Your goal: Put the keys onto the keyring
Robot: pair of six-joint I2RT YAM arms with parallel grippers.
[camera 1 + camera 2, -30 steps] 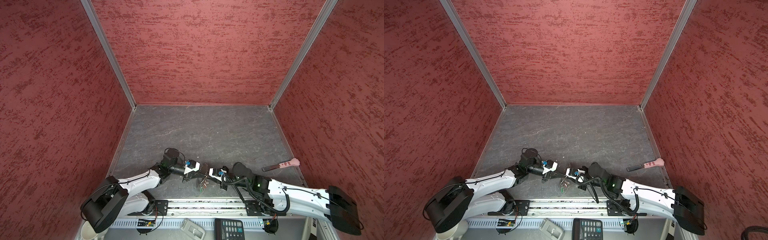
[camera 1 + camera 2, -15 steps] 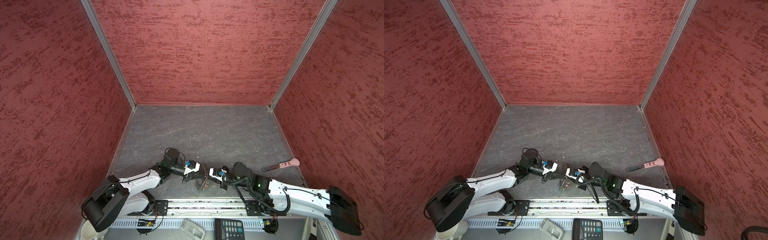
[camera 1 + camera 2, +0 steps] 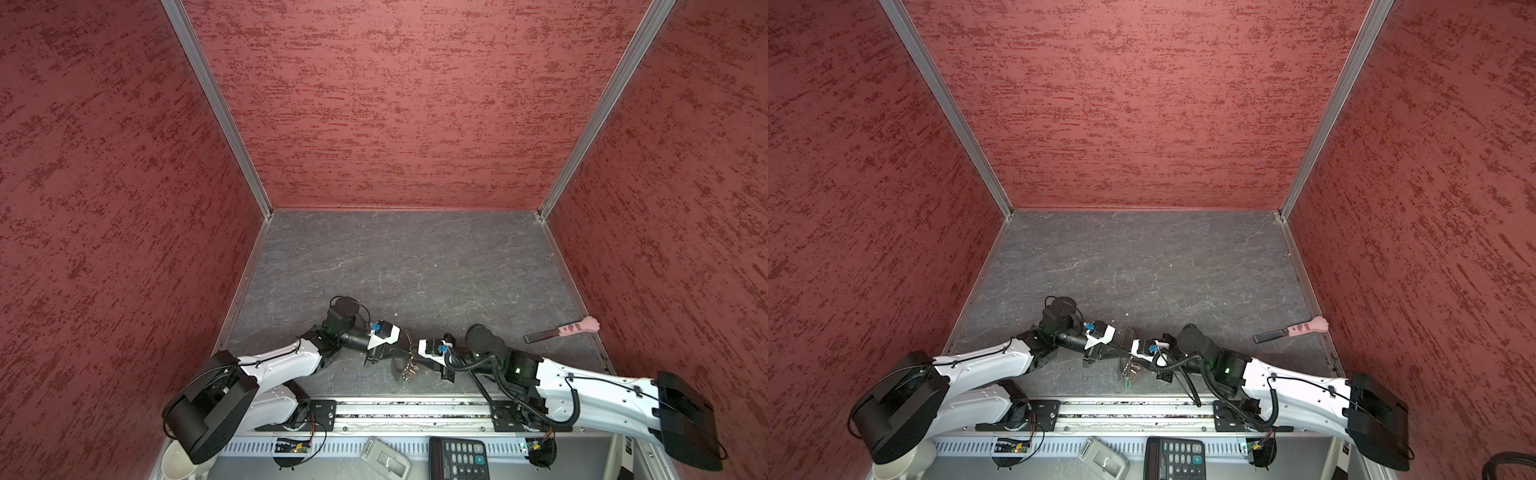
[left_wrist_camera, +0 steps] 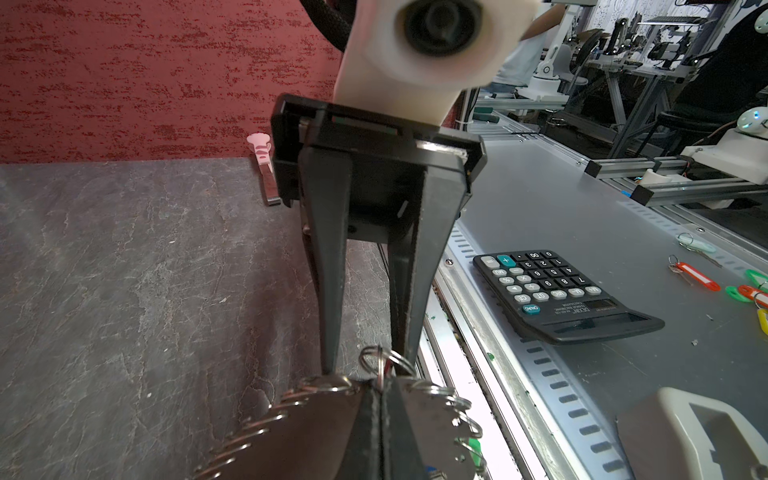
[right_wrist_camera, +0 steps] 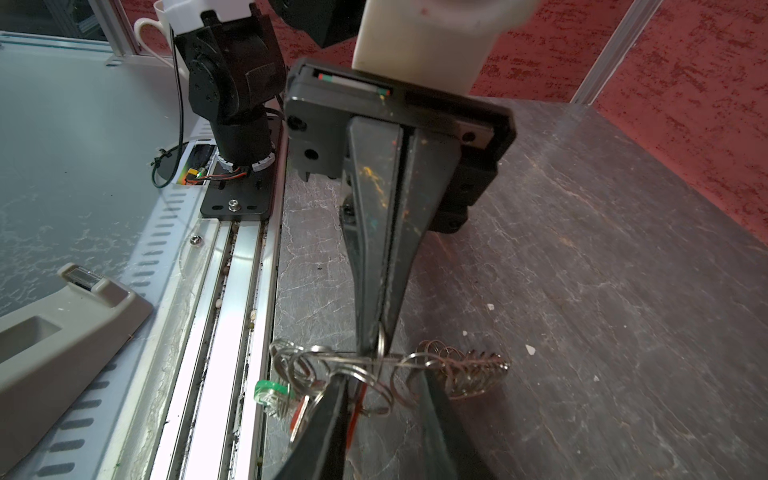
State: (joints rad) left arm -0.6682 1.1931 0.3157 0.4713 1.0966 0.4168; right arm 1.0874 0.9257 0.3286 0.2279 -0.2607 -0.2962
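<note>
Onto the silver aluminium rail (image 3: 407,411), the white-shelled, black-jointed left arm (image 3: 282,368) and right arm (image 3: 598,384) are bolted by black plates (image 3: 324,409); a coiled black cable (image 3: 577,399) (by the rail's right end) is carried; the right gripper (image 4: 365,362) is fitted with tapered black fingers (image 4: 330,270).

The only readable stuff is on the black calculator (image 4: 561,291), lying on the near metal shelf (image 4: 582,199) a bit right of the middle. The left wrist view shows it upside down. Its keys read 0 to 9, 00, +, %, CE, GT, MRC, M-, M+ and a teal ON/AC. The brand under the keys looks like "DEXIN". The smaller print below that is too tiny to read.
</note>
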